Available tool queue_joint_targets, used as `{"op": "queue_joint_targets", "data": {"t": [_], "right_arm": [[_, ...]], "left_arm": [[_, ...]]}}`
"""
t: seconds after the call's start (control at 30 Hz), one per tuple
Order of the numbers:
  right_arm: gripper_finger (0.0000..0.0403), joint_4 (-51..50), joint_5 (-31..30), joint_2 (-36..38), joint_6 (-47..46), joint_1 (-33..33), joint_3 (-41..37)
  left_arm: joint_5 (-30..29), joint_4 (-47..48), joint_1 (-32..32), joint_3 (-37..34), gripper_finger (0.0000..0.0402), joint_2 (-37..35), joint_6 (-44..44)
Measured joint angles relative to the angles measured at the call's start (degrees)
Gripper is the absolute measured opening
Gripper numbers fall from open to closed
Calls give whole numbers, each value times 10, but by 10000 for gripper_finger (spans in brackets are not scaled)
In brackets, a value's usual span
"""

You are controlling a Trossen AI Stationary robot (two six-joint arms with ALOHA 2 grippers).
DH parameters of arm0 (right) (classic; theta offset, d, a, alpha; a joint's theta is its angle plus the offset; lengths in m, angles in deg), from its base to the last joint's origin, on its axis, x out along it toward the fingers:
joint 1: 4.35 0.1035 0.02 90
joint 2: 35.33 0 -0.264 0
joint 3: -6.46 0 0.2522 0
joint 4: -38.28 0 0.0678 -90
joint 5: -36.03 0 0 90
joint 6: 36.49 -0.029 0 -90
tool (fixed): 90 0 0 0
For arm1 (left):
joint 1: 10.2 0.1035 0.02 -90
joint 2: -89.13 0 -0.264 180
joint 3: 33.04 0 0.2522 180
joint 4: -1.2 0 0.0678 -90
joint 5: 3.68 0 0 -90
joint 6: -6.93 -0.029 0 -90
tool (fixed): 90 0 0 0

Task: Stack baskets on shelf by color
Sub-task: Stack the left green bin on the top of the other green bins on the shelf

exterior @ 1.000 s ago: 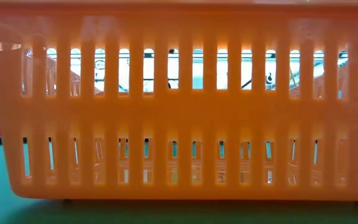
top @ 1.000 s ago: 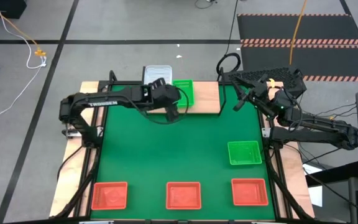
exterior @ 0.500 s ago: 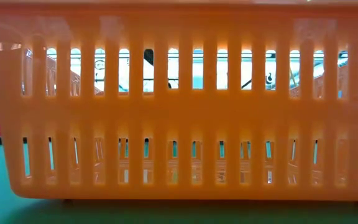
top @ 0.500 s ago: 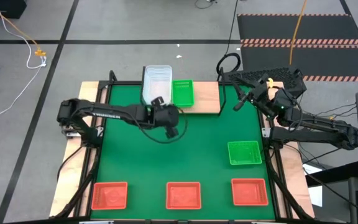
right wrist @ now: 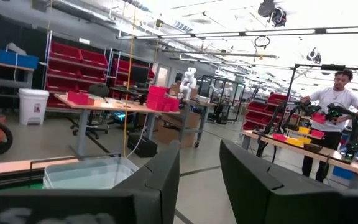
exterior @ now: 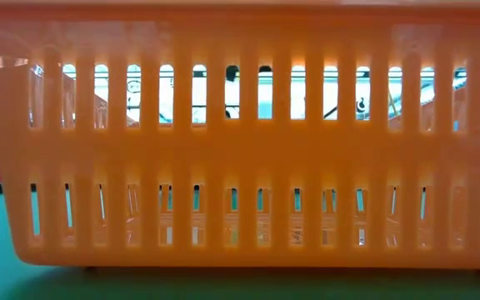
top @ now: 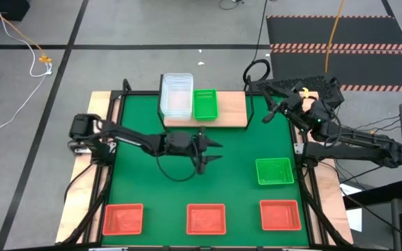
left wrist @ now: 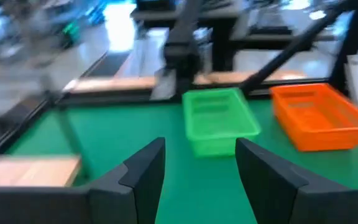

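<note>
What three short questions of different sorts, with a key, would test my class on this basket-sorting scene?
1. True or false: the left gripper holds a basket.
2. Multiple choice: which baskets already sit on the shelf? A) red-orange only B) clear and green C) none
3. Fill the gap: the loose green basket lies on the mat nearest the ___ arm's side.

Key
1. False. Its fingers stand open and empty over the green mat.
2. B. The clear baskets and a green basket sit side by side on the shelf; the three red-orange baskets remain in a row along the mat's near edge.
3. Right. The right gripper waits beside the shelf's end.
</note>
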Motion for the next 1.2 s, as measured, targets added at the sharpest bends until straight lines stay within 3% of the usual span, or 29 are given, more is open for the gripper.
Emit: {"op": "queue_joint_targets", "data": {"t": [0.1,0.27,0.4,0.63,0.73,0.87,1.0,1.2], "right_arm": [[112,1,0,-1,0,0,0],[112,1,1,-4,-1,0,0],[112,1,1,-4,0,0,0],[112,-2,1,-4,0,0,0],[112,-16,1,-4,0,0,0],[112,-31,1,-4,-2,0,0],[112,-45,1,-4,-18,0,0],[112,-60,1,-4,-53,0,0]], "left_arm": [[70,-5,16,39,198,49,-31],[77,21,26,120,198,139,-39],[101,37,26,215,198,211,-126],[121,189,34,437,198,333,-249],[121,268,33,499,197,368,-328],[121,319,25,529,197,384,-428],[121,306,16,524,197,382,-503],[128,285,3,523,197,395,-526]]}}
